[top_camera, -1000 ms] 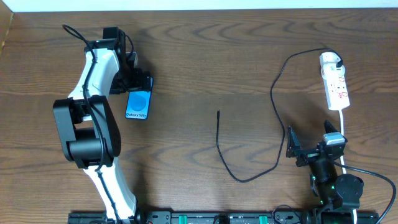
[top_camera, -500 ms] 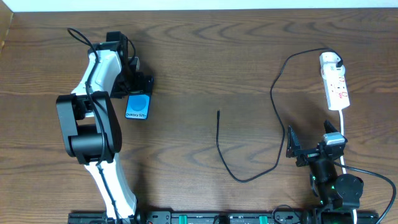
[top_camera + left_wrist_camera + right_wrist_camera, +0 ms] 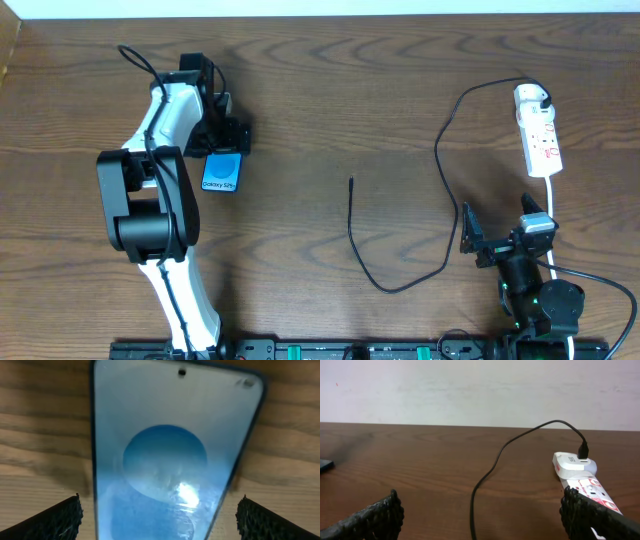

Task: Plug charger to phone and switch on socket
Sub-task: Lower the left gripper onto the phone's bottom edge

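I see the left gripper (image 3: 226, 137) hovering over the far end of the slim rectangular smartphone with the bright blue screen (image 3: 222, 172), which lies flat on the dark brown wooden table (image 3: 320, 80) at the left side. In the left wrist view the claw (image 3: 160, 522) is spread wide. Its two black textured fingertips (image 3: 55, 519) sit at either side of the phone (image 3: 170, 460), and I cannot tell whether they touch it.

The long thin black charger cable (image 3: 349, 225) lies loose in the middle of the table, with its small plug tip (image 3: 351, 181) pointing to the far side, well apart from the phone. From there it loops near, then runs far and right to the narrow white power strip with red marks (image 3: 540, 130) at the far right, where it is plugged into the far end.

The right gripper (image 3: 488, 243) rests at the near right, just near of the strip. Its claw (image 3: 480, 520) is also spread wide and holds nothing, with the cable (image 3: 490, 467) and the strip (image 3: 580, 477) ahead of it.
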You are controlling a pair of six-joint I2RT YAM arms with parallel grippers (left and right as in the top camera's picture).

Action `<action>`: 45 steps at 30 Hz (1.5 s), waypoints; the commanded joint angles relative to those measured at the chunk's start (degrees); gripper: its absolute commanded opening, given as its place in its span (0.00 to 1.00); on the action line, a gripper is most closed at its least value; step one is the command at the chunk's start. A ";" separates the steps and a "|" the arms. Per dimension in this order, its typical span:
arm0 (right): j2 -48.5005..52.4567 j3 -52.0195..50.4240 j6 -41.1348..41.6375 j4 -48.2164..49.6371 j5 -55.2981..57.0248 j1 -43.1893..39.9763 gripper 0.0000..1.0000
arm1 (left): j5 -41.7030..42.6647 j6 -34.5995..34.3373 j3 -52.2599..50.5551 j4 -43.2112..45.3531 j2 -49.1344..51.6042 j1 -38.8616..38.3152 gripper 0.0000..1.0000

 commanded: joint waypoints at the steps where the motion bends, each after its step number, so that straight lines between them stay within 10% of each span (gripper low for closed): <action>1: -0.42 -0.07 0.15 -0.33 0.20 0.74 0.99 | -0.13 0.76 -2.01 0.72 0.72 0.09 0.98; 45: -0.42 -0.07 0.15 -0.33 0.22 0.74 0.99 | -0.35 6.14 -5.22 4.20 0.72 0.07 0.98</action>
